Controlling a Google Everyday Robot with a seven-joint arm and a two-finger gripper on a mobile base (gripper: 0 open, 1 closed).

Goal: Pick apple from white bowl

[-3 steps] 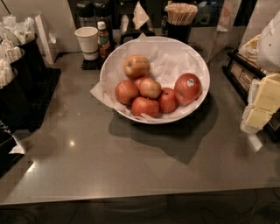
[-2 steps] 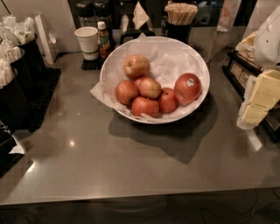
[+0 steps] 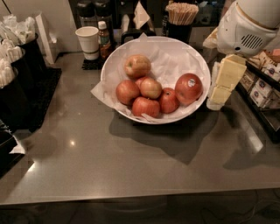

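Nearby, hand (image 3: pixel 221 85) beside white bowl (image 3: pixel 175 117), apple (image 3: pixel 188 89) inside

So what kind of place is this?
Probably an office coffee or snack counter: a paper cup, a holder of wooden stirrers and the white bowl of apples. The robot's pincer hangs beside the bowl.

Lit dimly and warmly from overhead. Threw a wide, soft shadow from the white bowl (image 3: pixel 154 121) forward and rightward across the grey counter (image 3: pixel 109 170). Left one small glare spot on the counter's left part. Shone brightest on the crinkled paper (image 3: pixel 170 61) and on the gripper (image 3: pixel 221 89), hanging just right of the bowl's rim, its own shadow at lower right. Sank to near-black along the left edge.
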